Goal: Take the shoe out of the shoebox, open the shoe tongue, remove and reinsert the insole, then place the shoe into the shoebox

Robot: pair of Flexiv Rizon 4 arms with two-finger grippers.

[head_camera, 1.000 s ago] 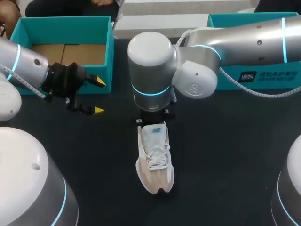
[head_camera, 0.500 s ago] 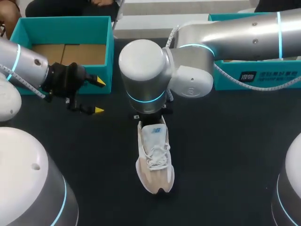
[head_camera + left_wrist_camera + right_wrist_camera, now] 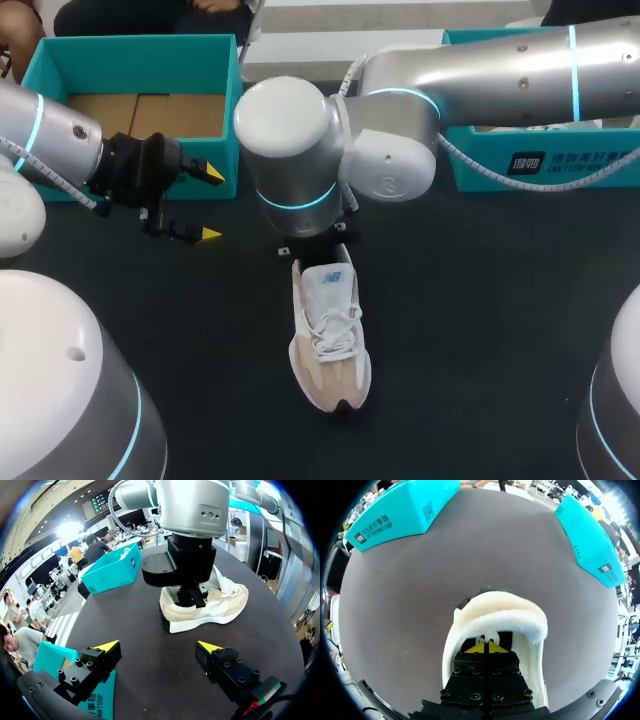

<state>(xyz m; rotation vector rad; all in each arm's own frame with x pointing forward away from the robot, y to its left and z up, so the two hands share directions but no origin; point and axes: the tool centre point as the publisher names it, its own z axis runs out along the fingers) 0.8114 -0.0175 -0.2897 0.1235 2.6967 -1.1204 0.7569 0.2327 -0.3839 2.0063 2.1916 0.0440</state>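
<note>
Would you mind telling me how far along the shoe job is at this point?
Done: the shoe is out, lying on the table. In hand: the right end effector is inside its heel opening. Remaining: the insole steps, then returning the shoe to the shoebox.

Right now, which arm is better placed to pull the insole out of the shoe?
Right. Its claw is down inside the heel opening of the shoe, which lies on the table. The left claw hangs open beside the teal box, apart from the shoe.
</note>
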